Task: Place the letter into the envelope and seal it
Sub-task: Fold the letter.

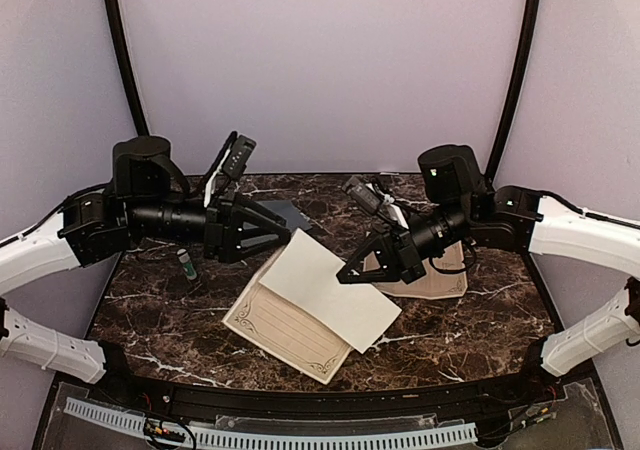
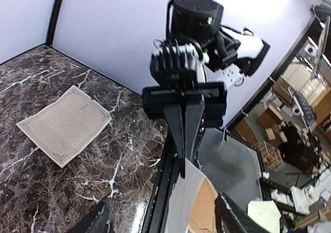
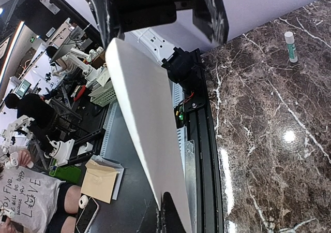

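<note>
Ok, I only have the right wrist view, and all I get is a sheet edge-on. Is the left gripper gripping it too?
Observer: No. The left wrist view shows the left gripper open, its fingers apart on either side of the letter.
Operator: Where's the envelope?
Observer: The top view shows the envelope flat on the table, just behind the left gripper.
Operator: Is anything under the letter?
Observer: No, the bordered part is the raised letter's own lower fold.
</note>
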